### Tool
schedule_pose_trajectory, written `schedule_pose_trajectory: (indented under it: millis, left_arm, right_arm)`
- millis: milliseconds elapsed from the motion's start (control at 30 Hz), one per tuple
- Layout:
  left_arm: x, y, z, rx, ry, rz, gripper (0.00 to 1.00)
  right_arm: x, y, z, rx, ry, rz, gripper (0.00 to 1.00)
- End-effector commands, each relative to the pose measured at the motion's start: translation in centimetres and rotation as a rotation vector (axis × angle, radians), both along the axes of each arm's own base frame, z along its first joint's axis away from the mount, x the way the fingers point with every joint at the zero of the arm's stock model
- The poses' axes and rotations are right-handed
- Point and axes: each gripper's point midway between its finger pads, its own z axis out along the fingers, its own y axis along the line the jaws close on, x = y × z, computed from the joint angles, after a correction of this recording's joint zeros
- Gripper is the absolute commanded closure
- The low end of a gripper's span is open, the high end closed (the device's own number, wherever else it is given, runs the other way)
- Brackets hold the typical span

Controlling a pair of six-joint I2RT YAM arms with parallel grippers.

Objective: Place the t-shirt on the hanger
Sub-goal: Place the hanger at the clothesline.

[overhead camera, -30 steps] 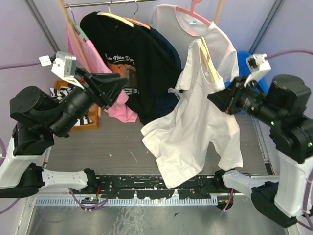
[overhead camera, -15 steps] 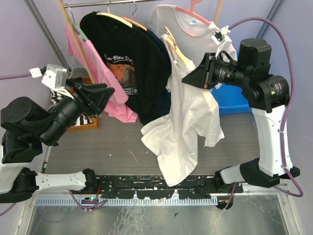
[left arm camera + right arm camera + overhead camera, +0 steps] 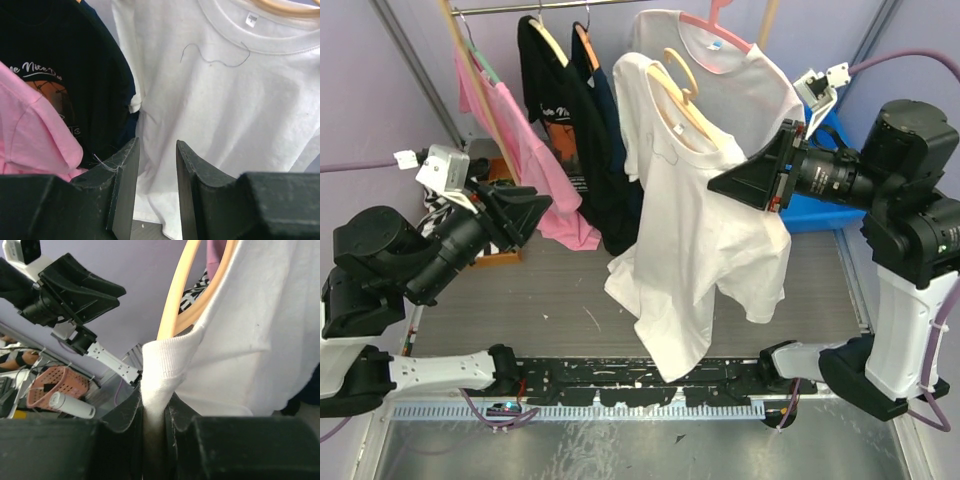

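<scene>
White t-shirts [image 3: 705, 230] [image 3: 740, 90] two; pink t-shirt [image 3: 525, 160] one; black t-shirt [image 3: 555, 120] one; navy t-shirt [image 3: 602, 110] one; tools [image 3: 545, 205] [image 3: 720, 185] two.

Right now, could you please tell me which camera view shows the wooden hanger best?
The top external view: the hanger shows most of its curved arms at the t-shirt neck. The left wrist view catches only a sliver at the top edge; the right wrist view shows close curved sections, not its whole shape.

hanger [image 3: 295, 7] cut by top edge, arms hidden inside t-shirt [image 3: 225, 125]
</scene>
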Motion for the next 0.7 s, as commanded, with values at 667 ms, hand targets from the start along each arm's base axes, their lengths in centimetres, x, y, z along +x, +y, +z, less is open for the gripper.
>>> schedule_pose_trajectory:
  millis: [667]
  left_arm:
    - [-0.9,5.0,-0.2,-0.012,0.004,0.066,0.58]
  right_arm:
    - [18.2,-1.0,1.0,-0.149,-0.294,-0.403,0.99]
